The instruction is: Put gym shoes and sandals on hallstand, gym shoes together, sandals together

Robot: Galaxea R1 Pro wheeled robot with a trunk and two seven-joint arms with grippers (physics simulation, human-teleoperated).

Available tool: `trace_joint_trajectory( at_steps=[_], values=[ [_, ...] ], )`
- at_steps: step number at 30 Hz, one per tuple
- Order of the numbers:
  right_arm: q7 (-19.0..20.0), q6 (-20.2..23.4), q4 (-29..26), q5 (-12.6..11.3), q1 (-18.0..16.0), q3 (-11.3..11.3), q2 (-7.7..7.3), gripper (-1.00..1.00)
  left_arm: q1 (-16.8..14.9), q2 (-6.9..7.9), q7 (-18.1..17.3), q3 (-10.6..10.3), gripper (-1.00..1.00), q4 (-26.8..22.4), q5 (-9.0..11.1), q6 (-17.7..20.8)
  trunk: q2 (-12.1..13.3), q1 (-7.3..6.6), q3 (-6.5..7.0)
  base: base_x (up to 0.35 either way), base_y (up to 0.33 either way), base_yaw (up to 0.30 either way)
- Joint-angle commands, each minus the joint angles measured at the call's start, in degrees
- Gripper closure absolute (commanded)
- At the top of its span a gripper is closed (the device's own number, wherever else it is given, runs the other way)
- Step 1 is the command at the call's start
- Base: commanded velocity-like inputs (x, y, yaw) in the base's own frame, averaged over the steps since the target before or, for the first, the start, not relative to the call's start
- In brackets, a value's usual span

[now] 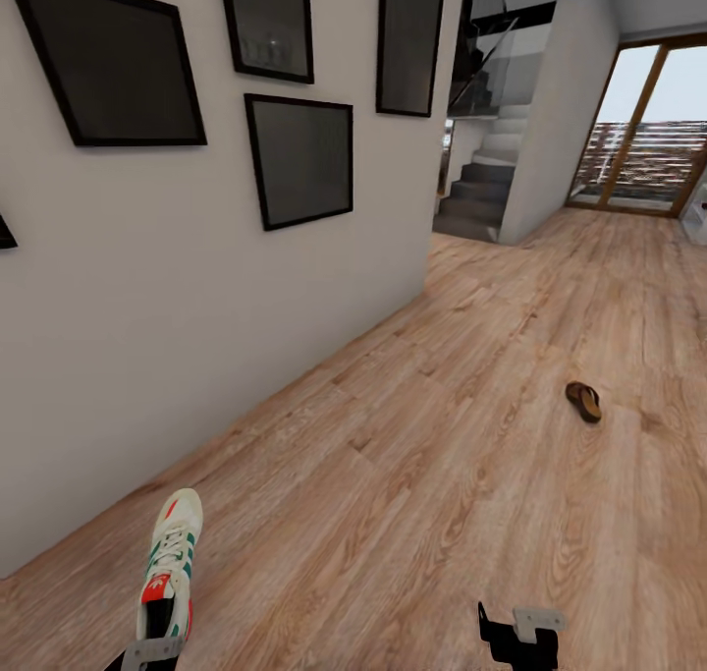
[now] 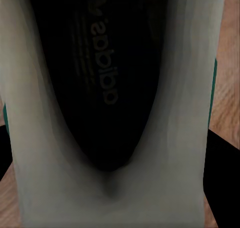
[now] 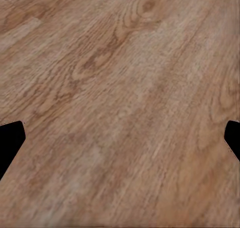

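Gripping a white lace-up gym shoe (image 1: 169, 559), left tool (image 1: 157, 642), right tool (image 3: 120, 138) spread over wood-grain floor (image 1: 442, 475), brown leather sandal (image 1: 583, 401) well apart.

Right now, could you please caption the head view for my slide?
Left gripper holds a gym shoe by its heel; one sandal lies on the corridor floor.

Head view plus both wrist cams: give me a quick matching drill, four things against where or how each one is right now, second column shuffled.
Things:
1. gym shoe
2. sandal
3. right gripper
4. dark framed pictures

States:
A. hung on the white wall
B. open, over bare corridor floor
C. lying alone on the planks, far ahead to the right
D. heel end in the left gripper, toe pointing away from the robot

Pairs: 1-D, 2-C, 3-B, 4-A
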Motion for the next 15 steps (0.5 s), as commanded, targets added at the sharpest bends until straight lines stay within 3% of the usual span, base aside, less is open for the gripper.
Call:
trace_joint_trajectory(
  at_steps=[1, 7, 15],
  values=[
    [0.01, -0.19, 0.06, 0.22, -0.06, -0.35, 0.03, -1.00, -0.04, -0.02, -0.34, 0.50, 1.00, 0.01, -0.45, -0.20, -0.02, -0.01, -0.05, 0.000, 0.000, -0.277],
    [0.01, -0.19, 0.06, 0.22, -0.02, -0.32, 0.04, -1.00, -0.04, -0.02, -0.34, 0.50, 1.00, 0.01, -0.46, -0.20, -0.02, -0.01, -0.05, 0.100, 0.000, -0.276],
    [0.01, -0.19, 0.06, 0.22, -0.01, -0.33, 0.04, -1.00, -0.04, -0.02, -0.34, 0.50, 1.00, 0.01, -0.47, -0.20, -0.02, -0.01, -0.05, 0.296, -0.033, -0.276]
  ],
)
